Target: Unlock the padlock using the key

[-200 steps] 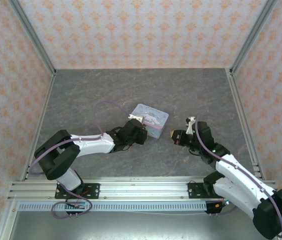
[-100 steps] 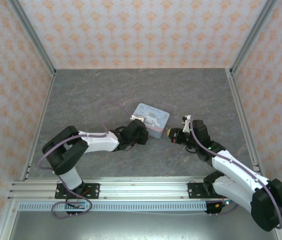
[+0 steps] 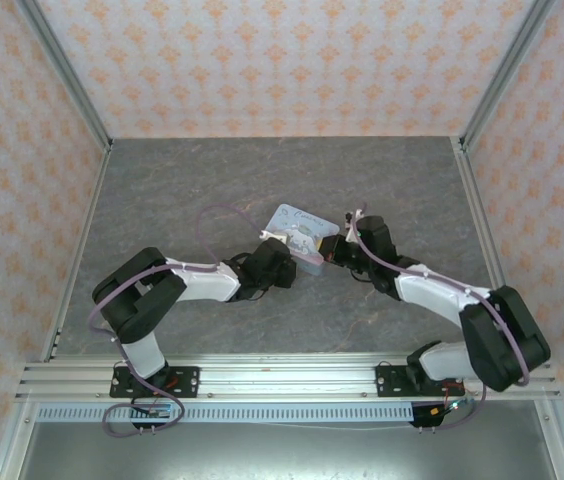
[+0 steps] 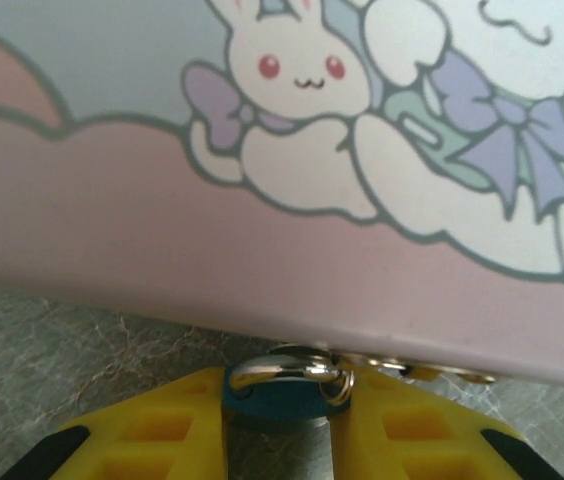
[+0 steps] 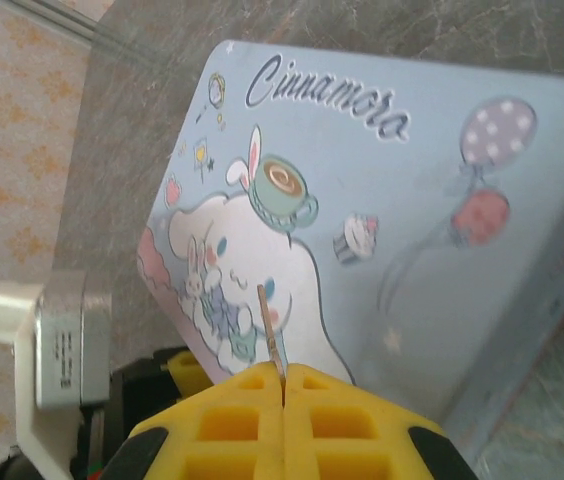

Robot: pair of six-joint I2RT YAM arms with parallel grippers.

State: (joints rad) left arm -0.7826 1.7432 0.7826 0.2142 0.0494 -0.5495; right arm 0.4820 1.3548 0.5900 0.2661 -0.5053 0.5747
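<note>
Here the left end effector [image 4: 278, 420] clamps the padlock [image 4: 264, 393] while the right end effector [image 5: 284, 378] pinches the key [image 5: 272, 322].

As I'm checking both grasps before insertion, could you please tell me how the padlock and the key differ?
Colour: the padlock is dark teal with a silver shackle; the key is a pale brass sliver. Grip: the left gripper holds the padlock with fingers apart around it, while the right gripper pinches the key with fingers touching. Both sit between yellow fingers beside the tin.
</note>
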